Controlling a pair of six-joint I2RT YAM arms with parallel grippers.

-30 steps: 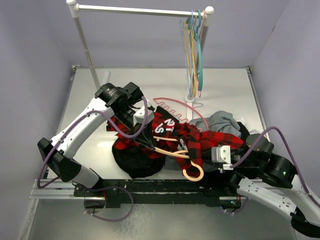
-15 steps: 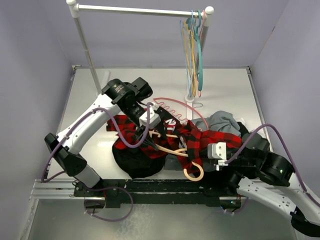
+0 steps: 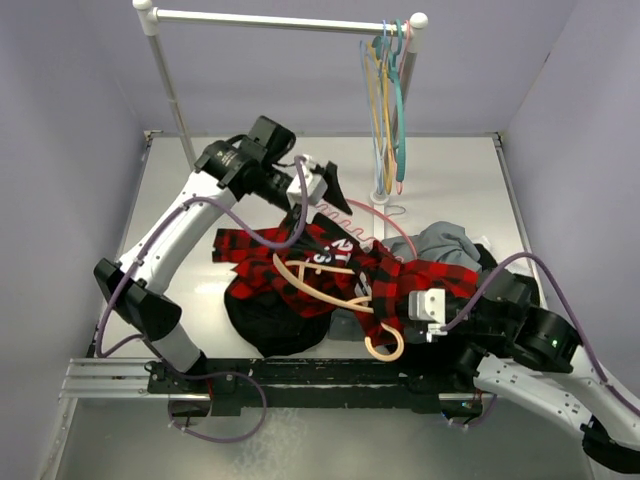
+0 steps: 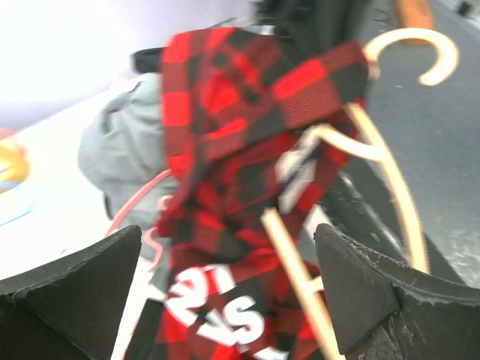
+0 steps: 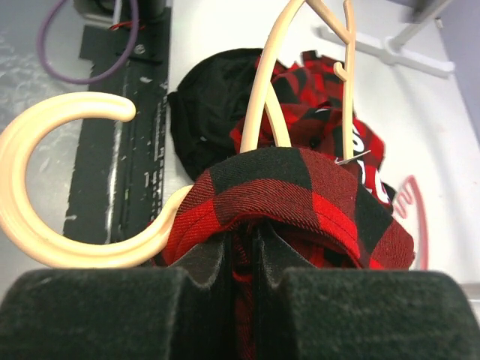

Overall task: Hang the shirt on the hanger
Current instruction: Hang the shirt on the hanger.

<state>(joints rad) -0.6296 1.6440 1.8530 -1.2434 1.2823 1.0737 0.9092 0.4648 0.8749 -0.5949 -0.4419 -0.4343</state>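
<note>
- We see the right gripper (image 3: 415, 305), low and right of centre in the overhead view, clamped tight on a fold of the shirt (image 3: 395, 278). Its wrist view shows plaid cloth squeezed between the closed fingers (image 5: 112, 315), draped over the neck of the hanger (image 5: 75, 107).
- We judge that this pinch is there to pin cloth and hanger together near the hook, so neither slides while the other arm works fabric across the frame.
- The left gripper (image 3: 333, 190) hangs above the centre of the overhead view, jaws spread wide and holding nothing. In its own view the two fingers sit at the lower corners with the shirt beyond them, untouched.
- The shirt lies crumpled across the middle of the overhead frame, white lettering facing up. The hanger is threaded only partly through it: tan bars show bare at centre and the hook pokes out toward the bottom edge. We judge the shoulders are not yet seated.
- The shirt rests partly on a black garment (image 3: 270, 320) at lower centre. A grey garment (image 3: 445, 245) is at right, and a pink hanger (image 3: 350, 215) lies just above.
- The table (image 3: 450, 170) is pale, smooth and matte, so we expect cloth to drag across it easily.
- Lilac walls close in on three sides. A white rail (image 3: 270, 17) spans the top of the frame, with several coloured hangers (image 3: 388, 100) hung at its upper-right end.
</note>
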